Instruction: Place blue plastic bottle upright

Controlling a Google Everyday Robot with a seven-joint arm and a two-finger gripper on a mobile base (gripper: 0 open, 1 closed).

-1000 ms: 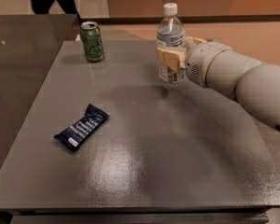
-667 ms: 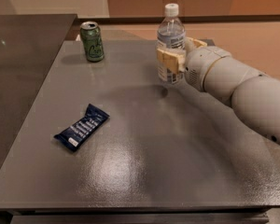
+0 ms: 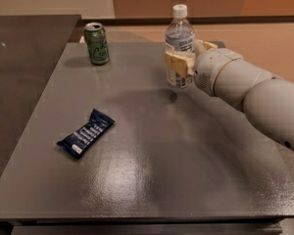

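The blue plastic bottle (image 3: 179,39) is clear with a white cap and a white-blue label. It stands upright at the far right part of the grey table (image 3: 152,155). Its base is at or just above the surface; I cannot tell which. My gripper (image 3: 187,58) reaches in from the right and is shut on the bottle's lower half. One tan finger pad (image 3: 177,64) lies across the bottle's front. The white arm (image 3: 255,94) stretches away to the right edge.
A green drink can (image 3: 96,43) stands upright at the table's far left. A flat dark blue snack wrapper (image 3: 85,133) lies left of centre. A darker counter (image 3: 19,58) adjoins the table on the left.
The bottle and gripper hold the same place. The arm's elbow has shifted slightly. The dark figure at the far left has gone from view.
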